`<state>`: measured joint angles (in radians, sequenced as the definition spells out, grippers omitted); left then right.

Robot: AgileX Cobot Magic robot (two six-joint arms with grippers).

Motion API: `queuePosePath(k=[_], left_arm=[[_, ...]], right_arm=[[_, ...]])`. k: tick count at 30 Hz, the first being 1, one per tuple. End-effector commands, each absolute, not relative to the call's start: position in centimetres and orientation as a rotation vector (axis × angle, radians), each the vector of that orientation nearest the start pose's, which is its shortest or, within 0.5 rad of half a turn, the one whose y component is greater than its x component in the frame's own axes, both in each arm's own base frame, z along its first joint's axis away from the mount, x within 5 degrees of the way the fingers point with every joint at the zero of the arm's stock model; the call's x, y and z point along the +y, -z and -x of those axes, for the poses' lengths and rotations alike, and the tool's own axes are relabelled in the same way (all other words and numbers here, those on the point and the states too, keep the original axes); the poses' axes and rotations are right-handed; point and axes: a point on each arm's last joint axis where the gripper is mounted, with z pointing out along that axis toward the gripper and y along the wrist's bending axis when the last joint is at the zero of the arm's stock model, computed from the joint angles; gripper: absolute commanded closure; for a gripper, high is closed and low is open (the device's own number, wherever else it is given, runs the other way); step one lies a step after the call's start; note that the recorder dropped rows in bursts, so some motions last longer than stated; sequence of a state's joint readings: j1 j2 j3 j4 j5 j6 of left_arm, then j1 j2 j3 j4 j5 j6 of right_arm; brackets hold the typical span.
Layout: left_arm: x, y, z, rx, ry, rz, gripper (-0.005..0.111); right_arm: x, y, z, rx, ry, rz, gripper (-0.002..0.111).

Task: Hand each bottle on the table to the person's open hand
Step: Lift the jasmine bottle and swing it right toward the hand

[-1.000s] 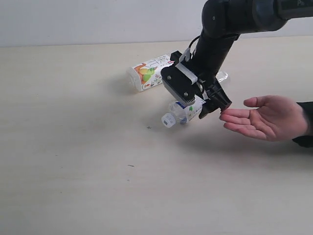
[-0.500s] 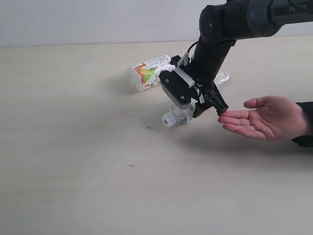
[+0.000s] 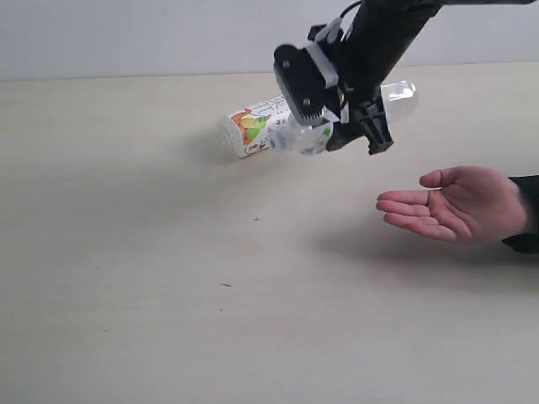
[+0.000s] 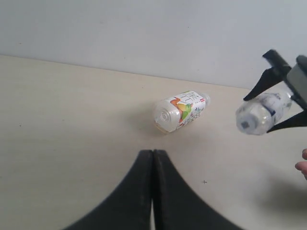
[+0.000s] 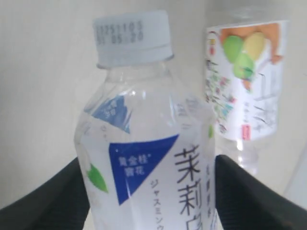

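My right gripper (image 3: 324, 133) is shut on a clear bottle (image 3: 301, 137) with a white cap and a blue-and-white label (image 5: 144, 163), and holds it in the air above the table (image 3: 126, 252). One black finger (image 5: 45, 196) shows on each side of the bottle's body. The person's open hand (image 3: 455, 204) lies palm up to the right, lower than the held bottle and apart from it. A second bottle (image 3: 253, 126) with a fruit label lies on its side behind. The held bottle's clear far end shows partly behind the arm. My left gripper (image 4: 152, 153) is shut and empty.
The left wrist view shows the held bottle (image 4: 261, 114) between the right gripper's fingers, the fruit-label bottle (image 4: 180, 110) lying on the table, and a fingertip of the person (image 4: 302, 167) at the edge. A pale wall (image 3: 168, 34) bounds the table's far side.
My right gripper closed on the white-capped bottle on the table and has lifted it up and back, clear of the surface. The person's hand and the left gripper have stayed still.
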<state>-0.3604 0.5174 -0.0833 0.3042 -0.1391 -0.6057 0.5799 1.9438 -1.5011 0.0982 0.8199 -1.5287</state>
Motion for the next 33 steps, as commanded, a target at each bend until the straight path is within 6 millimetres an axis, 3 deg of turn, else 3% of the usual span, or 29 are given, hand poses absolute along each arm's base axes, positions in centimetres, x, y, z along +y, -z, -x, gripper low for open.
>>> queuePosePath(k=[1,7,13,16,22,33], left_arm=[[-4.0,-21.2,-9.7,1.81,0.51,-0.082,0.107],[-4.0,-21.2,-9.7,1.81,0.51,-0.082,0.107],[-4.0,-21.2,-9.7,1.81,0.51,-0.082,0.107],[-4.0,-21.2,-9.7,1.81,0.51,-0.082,0.107],[-4.0,-21.2,-9.7,1.81,0.51,-0.082,0.107],[-4.0,-21.2,-9.7,1.81,0.51,-0.082,0.107]], right_arm=[[22.7,-26.5,-33.5,1.711,0.099,2.002,0.108],[21.1,-29.9,-32.6,2.226,0.001,1.284,0.108],[18.5,-29.9,-31.5,2.61,0.162,0.883,0.108],[17.7,-29.6,-30.7,2.754,0.214,0.773,0.108],[17.9,-29.0,-30.4,2.839,0.141,0.51,0.108],[16.5,-24.5,-28.5,2.995,0.263,0.413,0.108]])
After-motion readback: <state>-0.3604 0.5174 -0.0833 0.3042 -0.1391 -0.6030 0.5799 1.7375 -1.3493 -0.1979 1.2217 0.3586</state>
